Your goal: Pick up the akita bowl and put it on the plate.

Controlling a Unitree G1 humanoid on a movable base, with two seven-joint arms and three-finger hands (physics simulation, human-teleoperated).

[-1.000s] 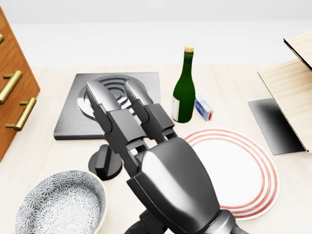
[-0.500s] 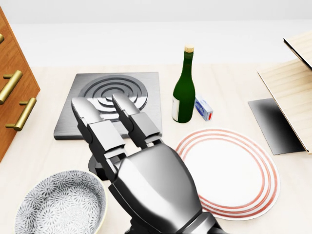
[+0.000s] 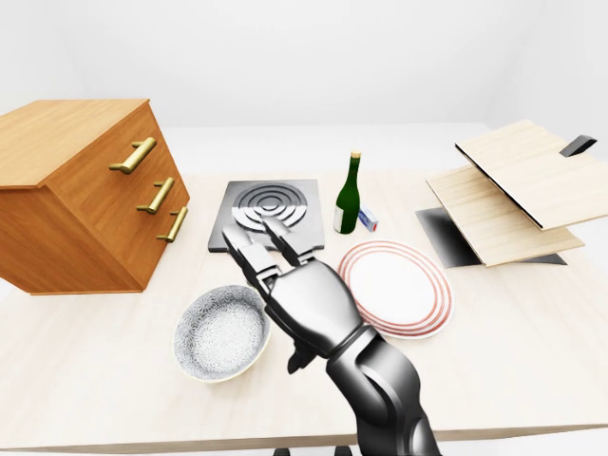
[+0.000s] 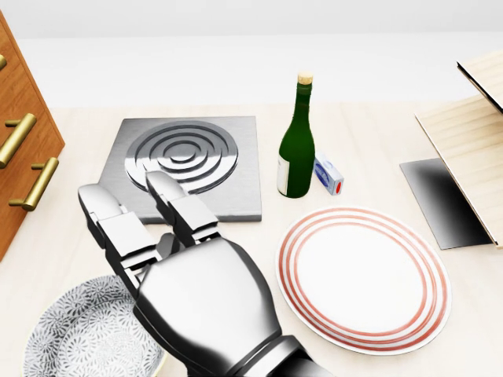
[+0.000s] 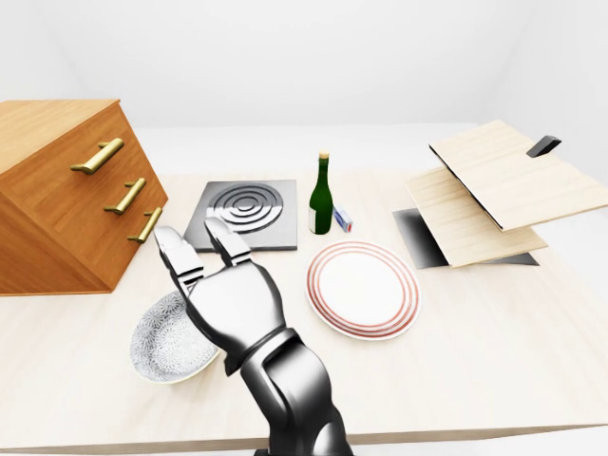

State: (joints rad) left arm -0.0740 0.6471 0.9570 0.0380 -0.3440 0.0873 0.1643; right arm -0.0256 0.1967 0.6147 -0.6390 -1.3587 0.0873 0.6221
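Note:
The akita bowl (image 3: 220,334), white with a grey speckled inside, sits on the light table at the lower left of the left-eye view. The white plate (image 4: 361,279) with red rings lies to its right, with nothing on it. My right hand (image 4: 130,204) hovers between them, over the bowl's right rim, back of the hand up. Its fingers (image 4: 110,216) are stretched out and open and hold nothing. In the head view the hand hides part of the bowl (image 4: 71,338). My left hand is not in view.
A grey stove plate (image 4: 189,161) lies above the hand, with a green wine bottle (image 4: 297,149) and a small box (image 4: 328,174) to its right. A wooden drawer cabinet (image 3: 85,204) stands at the left. Stacked wooden boards (image 3: 513,190) over a dark mat (image 4: 440,200) stand at the right.
My right hand has moved left and down in the head view, off the plate's edge and over the bowl's rim. A black knob is now hidden behind it.

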